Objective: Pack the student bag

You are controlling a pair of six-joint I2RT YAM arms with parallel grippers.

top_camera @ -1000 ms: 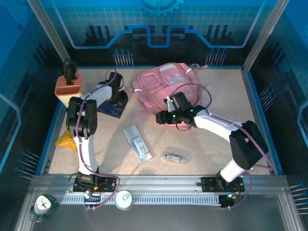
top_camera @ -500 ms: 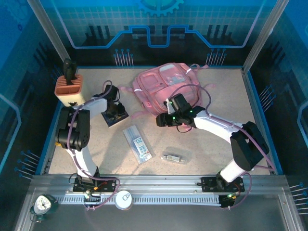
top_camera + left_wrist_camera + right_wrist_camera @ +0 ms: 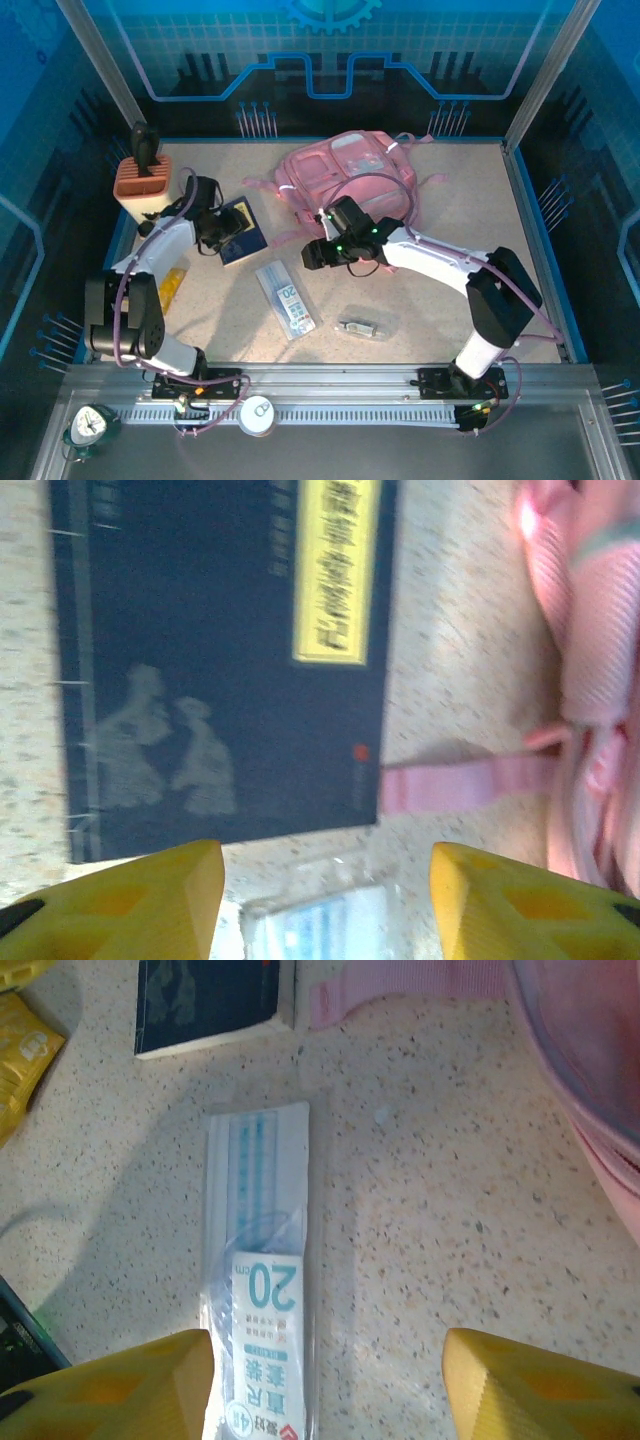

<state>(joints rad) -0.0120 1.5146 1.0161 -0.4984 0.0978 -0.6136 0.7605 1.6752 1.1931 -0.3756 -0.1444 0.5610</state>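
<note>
Beneath your left gripper (image 3: 325,900), the dark blue book (image 3: 220,660) lies flat on the counter (image 3: 450,630), its yellow title strip at the end farthest from the fingertips. Both yellow fingers (image 3: 110,890) stand wide apart with nothing between them, so that gripper is open and holds nothing. To the right of it a pink strap (image 3: 460,780) runs across the counter, its end reaching the book's corner, and it leads to the student bag (image 3: 590,630) at the right edge of the wrist view.

From above, your left gripper (image 3: 218,232) sits at the book's (image 3: 240,230) left edge. An orange holder (image 3: 140,185) stands behind and to the left of it, and a yellow packet (image 3: 170,285) lies nearer the arm bases.

Your right gripper (image 3: 325,1390) is open too, fingers spread, hovering over a clear ruler pack (image 3: 258,1290). That pack lies lengthways below the gap, closer to the left finger (image 3: 110,1385); whether anything touches it you cannot tell. Ahead of this gripper you see the book's near corner (image 3: 210,1000), and the bag (image 3: 590,1080) fills the upper right.

In the top view your right gripper (image 3: 310,256) hangs just in front of the student bag (image 3: 345,180), which rests on the counter (image 3: 450,220) behind it. The ruler pack (image 3: 286,298) is just below it, and a small clear packet (image 3: 362,326) lies to the right, nearer the bases.
</note>
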